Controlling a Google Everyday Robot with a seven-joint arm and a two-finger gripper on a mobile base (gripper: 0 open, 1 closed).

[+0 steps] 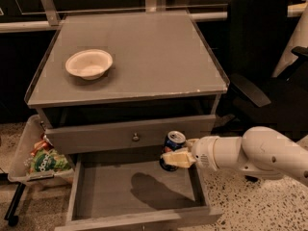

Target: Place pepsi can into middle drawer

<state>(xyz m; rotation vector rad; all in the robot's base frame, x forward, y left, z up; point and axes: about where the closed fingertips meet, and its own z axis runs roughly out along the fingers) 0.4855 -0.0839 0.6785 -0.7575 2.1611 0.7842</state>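
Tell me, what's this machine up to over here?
A robot arm reaches in from the right, and its gripper is clamped on a pepsi can. It holds the can in the air over the right rear part of the pulled-out middle drawer, just below the closed drawer front above. The can has not been set down yet. A white bowl sits untouched on the cabinet top.

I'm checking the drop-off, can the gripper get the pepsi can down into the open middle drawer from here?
Probably yes: the gripper holds the pepsi can above the right side of the middle drawer, whose floor looks bare.
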